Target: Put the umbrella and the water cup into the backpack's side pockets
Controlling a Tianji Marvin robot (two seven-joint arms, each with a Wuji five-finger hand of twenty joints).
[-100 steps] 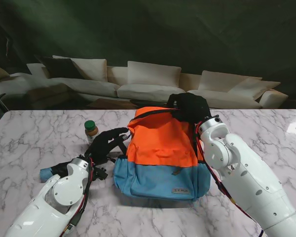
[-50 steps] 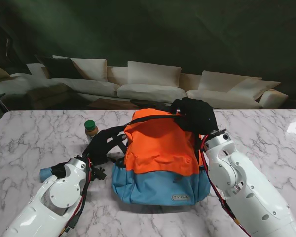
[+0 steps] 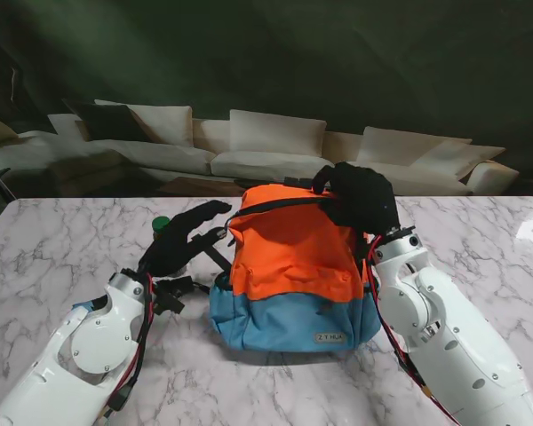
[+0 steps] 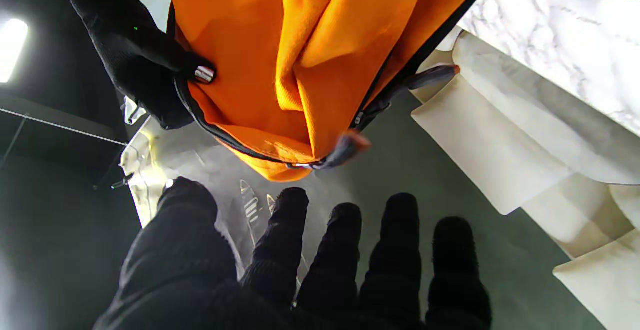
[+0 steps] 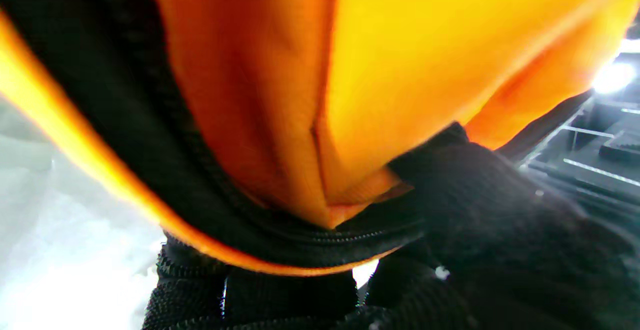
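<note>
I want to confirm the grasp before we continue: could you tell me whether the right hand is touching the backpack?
Touching. In the right wrist view, the right hand pinches the backpack fabric at its zipper edge.

The only writing that shows is on a small grey label (image 3: 331, 337) sewn to the blue lower front of the backpack (image 3: 293, 266), in the lower middle of the stand's frame. It carries a short line of dark letters that look like "Z Y HUA", though they are small and the reading is not sure. Neither wrist view shows any text: both are filled with plain orange cloth and black zipper tape. The green-capped bottle (image 3: 162, 225) at the left of the backpack, in the middle left of the frame, shows no readable label.
</note>
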